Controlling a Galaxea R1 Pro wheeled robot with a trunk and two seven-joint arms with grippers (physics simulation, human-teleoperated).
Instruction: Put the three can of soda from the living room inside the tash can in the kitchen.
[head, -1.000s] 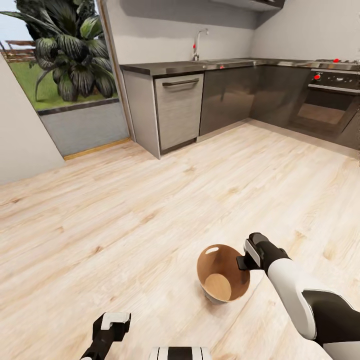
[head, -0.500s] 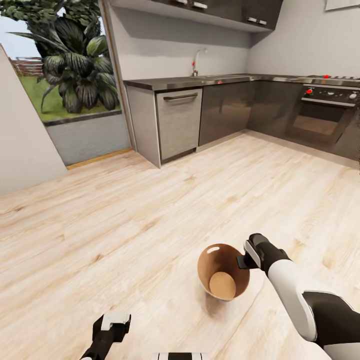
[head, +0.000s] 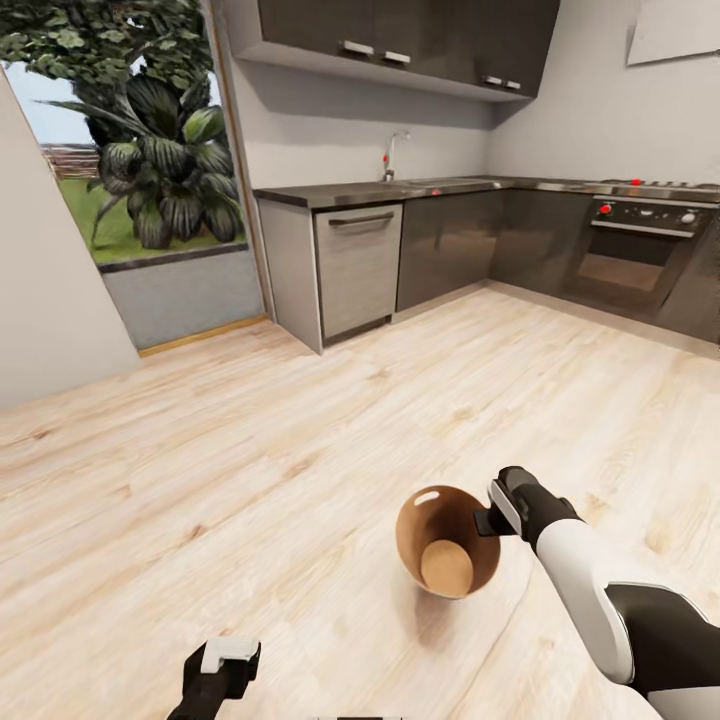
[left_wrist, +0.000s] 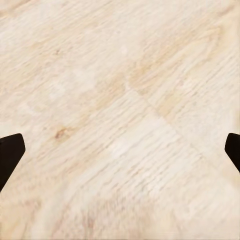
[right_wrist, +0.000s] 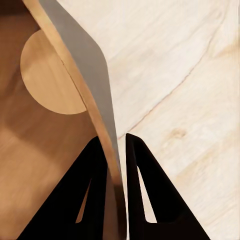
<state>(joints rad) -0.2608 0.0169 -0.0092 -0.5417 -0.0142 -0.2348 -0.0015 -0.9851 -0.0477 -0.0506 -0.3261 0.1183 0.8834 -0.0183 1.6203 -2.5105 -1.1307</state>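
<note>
Right claw (head: 487, 521) pinched shut, arm reaching forward; left claw (head: 228, 662) spread wide, held low

No legible text, label or number anywhere.

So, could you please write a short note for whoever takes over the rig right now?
Right hand: shut on the rim of the tapered round bin, light grey outside and brown inside, one finger inside the wall, one outside; the bin is tilted.
Left hand: open, holding nothing, above the pale wood plank floor.
Location: kitchen, facing the glossy dark cabinets and oven.
Done: bin gripped; its visible inside holds no cans.
Left: no soda cans in view; all three remain to be fetched and dropped in.
</note>
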